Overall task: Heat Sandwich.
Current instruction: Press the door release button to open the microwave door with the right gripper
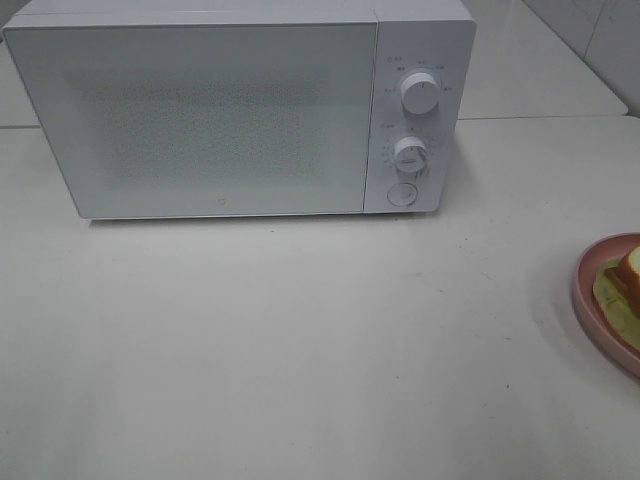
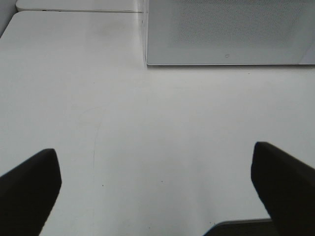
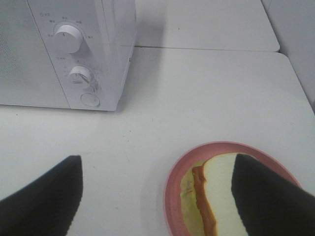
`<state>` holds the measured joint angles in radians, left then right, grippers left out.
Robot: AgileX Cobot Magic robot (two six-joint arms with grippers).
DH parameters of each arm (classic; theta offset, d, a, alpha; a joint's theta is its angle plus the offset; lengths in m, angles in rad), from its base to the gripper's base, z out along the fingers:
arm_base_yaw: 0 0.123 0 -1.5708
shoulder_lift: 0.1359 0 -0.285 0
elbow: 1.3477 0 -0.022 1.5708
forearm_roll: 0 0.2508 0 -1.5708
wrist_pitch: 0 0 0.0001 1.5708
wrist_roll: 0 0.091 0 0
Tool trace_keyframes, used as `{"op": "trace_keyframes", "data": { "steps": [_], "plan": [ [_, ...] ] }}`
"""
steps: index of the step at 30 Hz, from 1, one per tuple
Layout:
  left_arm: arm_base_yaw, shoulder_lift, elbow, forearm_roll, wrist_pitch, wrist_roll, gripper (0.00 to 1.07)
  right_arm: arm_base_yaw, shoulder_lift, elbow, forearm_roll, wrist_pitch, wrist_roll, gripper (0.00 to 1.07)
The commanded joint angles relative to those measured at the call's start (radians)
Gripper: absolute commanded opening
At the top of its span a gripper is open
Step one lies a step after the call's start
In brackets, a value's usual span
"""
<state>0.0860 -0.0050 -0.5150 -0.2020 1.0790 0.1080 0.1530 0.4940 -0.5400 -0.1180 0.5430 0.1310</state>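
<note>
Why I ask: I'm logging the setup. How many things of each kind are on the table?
Microwave: 1
Pink plate: 1
Sandwich: 1
Total: 3

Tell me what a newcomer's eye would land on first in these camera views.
The big white box-shaped microwave oven dominates, standing at the back of the white table with its door shut. The only colour comes next: the round pink plate at the right edge of the exterior high view. It carries the small white-bread sandwich with tan-brown crust and a pale yellow-green layer.
</note>
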Motion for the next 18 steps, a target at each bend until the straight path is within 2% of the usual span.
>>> {"op": "trace_keyframes", "data": {
  "steps": [1, 18],
  "plan": [
    [-0.005, -0.017, 0.001, -0.001, -0.004, -0.005, 0.98, -0.004, 0.037, 0.0, -0.003, -0.059, -0.003, 0.75],
    [-0.005, -0.017, 0.001, -0.001, -0.004, -0.005, 0.98, -0.004, 0.307, 0.0, -0.003, -0.432, -0.003, 0.75]
  ]
}}
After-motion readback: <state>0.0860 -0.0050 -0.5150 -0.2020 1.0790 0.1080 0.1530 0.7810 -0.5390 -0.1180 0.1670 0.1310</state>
